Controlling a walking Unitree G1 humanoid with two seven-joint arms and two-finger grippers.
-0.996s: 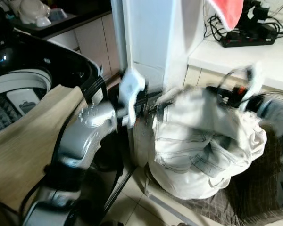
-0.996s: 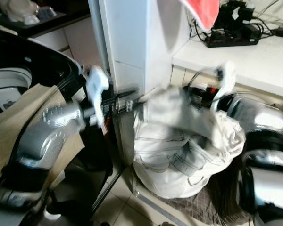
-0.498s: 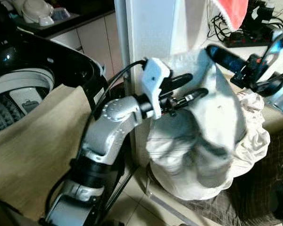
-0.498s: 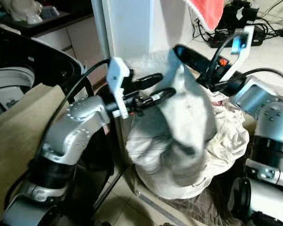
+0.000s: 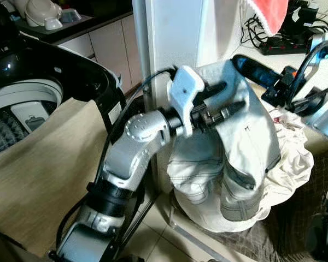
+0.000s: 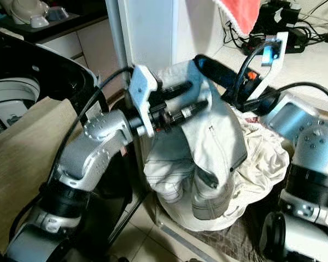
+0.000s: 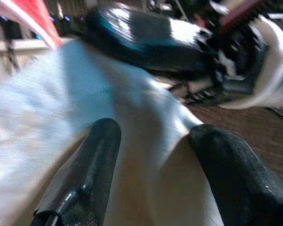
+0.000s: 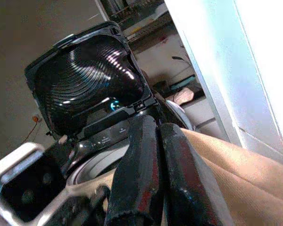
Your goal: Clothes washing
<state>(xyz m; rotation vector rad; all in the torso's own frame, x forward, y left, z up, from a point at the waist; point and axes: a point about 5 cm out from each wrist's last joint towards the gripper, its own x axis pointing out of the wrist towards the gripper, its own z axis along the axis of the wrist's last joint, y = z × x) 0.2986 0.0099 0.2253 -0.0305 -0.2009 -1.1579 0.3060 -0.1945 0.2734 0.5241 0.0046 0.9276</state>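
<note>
A pale denim garment (image 5: 246,136) hangs lifted above the heap of white laundry (image 5: 288,158) by the pillar. My left gripper (image 5: 232,95) reaches in from the left, its fingers (image 7: 92,165) apart, with the cloth lying between and behind them. Its upper edge is pinched in the fingertips of my right gripper (image 5: 239,59), which comes in from the right. In the right wrist view the two fingers (image 8: 146,155) are pressed together. The open washing machine (image 5: 22,103) stands at the left, its black lid (image 8: 85,80) raised.
A beige cloth (image 5: 38,169) hangs over the washer's front. A white pillar (image 5: 175,38) rises just behind the garment. The counter (image 5: 311,65) at the right carries a power strip (image 5: 287,46) and cables, with a red cloth (image 5: 268,11) hanging above. Dark fabric (image 5: 300,218) lies under the heap.
Both grippers have risen out of the heap, lifting the garment. It has swung and now hangs in long folds; the left arm has stretched further right.
</note>
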